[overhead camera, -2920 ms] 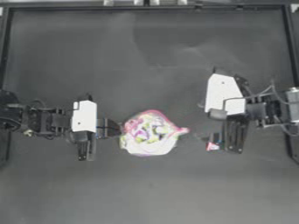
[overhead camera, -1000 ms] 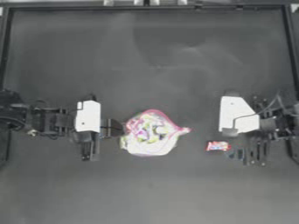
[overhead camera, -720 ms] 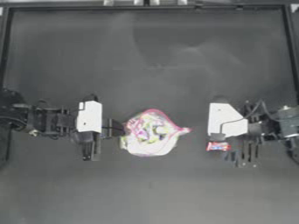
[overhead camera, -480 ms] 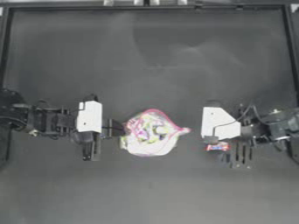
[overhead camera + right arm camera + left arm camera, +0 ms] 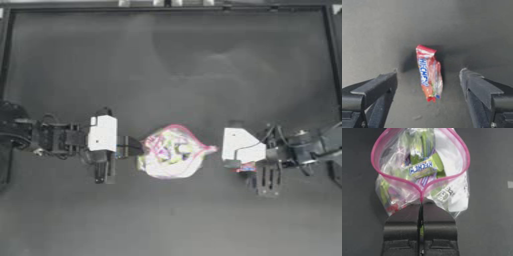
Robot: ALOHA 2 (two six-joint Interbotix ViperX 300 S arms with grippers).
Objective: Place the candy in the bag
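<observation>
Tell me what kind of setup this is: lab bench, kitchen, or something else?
Likely a lab test bench: a bare dark table with a raised rim, two robot arms reaching in, the left hand pinching a clear pink-rimmed zip bag, the right hand open around a small red wrapped candy.

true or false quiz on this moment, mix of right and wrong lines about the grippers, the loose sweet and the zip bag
1. The left gripper is shut on the pink-red mouth strip of the clear plastic zip bag. True.
2. The small red-wrapped candy is already inside the bag. False: it lies on the dark table, outside the bag.
3. The right gripper is open with the candy between its jaws. True.
4. The bag's mouth is zipped flat. False: the strip bows open in a loop.
5. The right gripper grips the bag. False: it is over the candy, beside the bag.
</observation>
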